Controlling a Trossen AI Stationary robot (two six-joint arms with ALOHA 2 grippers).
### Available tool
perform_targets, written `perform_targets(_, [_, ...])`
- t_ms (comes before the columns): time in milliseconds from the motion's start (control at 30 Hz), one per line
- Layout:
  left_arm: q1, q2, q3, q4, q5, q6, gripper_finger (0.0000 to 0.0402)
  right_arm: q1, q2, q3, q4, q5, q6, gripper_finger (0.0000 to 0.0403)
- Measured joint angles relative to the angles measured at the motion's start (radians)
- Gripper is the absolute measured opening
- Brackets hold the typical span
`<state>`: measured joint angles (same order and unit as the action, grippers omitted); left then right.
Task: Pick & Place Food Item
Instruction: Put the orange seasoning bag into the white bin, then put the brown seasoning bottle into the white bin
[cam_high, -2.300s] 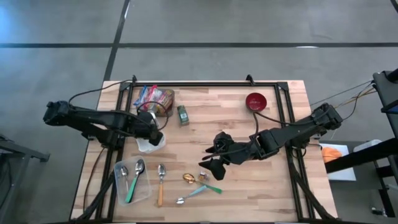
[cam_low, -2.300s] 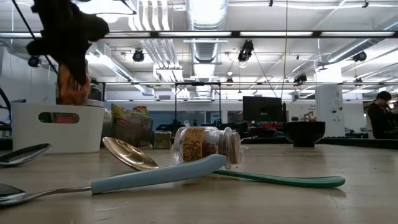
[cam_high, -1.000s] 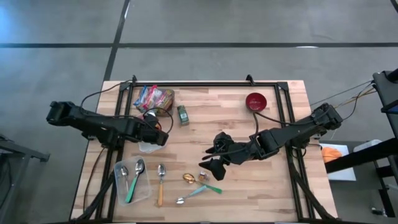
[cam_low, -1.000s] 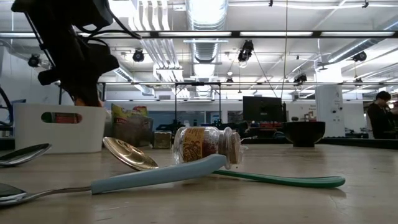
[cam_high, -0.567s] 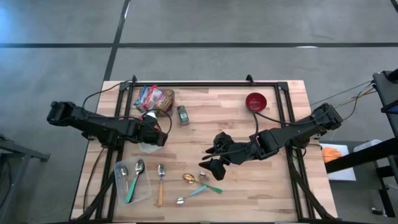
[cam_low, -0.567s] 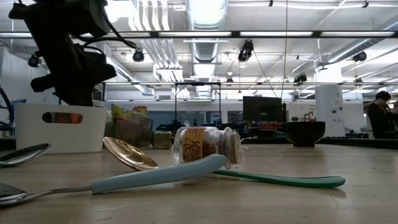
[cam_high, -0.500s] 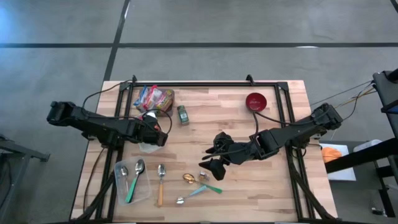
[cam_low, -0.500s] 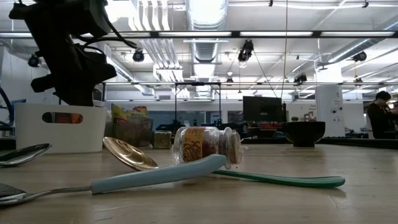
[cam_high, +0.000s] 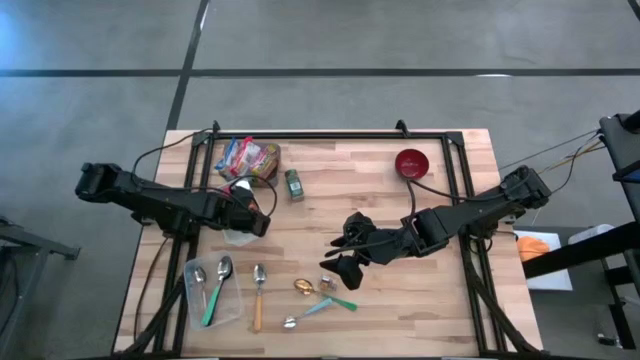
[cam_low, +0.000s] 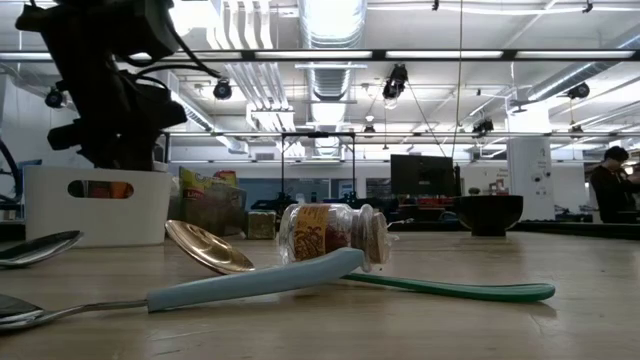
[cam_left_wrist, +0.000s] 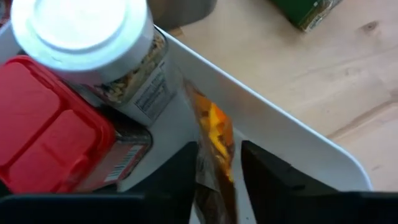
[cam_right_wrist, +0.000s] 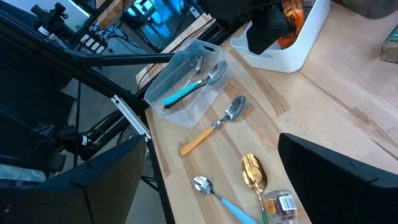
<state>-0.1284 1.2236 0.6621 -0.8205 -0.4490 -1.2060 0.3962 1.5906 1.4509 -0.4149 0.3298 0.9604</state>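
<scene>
**Snack Packet Lowered Into White Bin**

Lowered since earlier: left gripper now down inside white bin, jaws loosening around orange snack packet, long axis upright between them. Right gripper idle mid-table, jaws wide, holding nothing, farther from bin.

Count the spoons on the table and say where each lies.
5. Two lie in the clear tray, a wooden-handled spoon beside it, and the gold spoon and blue-handled spoon near the small jar. The tray might hide more.

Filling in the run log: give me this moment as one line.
left gripper: inside white bin, fingers around snack packet | right gripper: open, waiting mid-table
</scene>
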Motion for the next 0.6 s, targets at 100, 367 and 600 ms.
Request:
perform_targets(100, [0.0, -0.004, 0.0, 0.012, 0.013, 0.0, 0.016, 0.0, 0.0, 0.0, 0.0, 0.0, 0.0, 0.0363])
perform_targets(367, [0.0, -0.041, 0.024, 0.005, 0.034, 0.002, 0.0236, 0.0, 0.0, 0.0, -0.001, 0.0, -0.003, 0.0363])
perform_targets(600, [0.0, -0.063, 0.068, -0.073, 0.036, 0.004, 0.028, 0.0, 0.0, 0.0, -0.001, 0.0, -0.02, 0.0363])
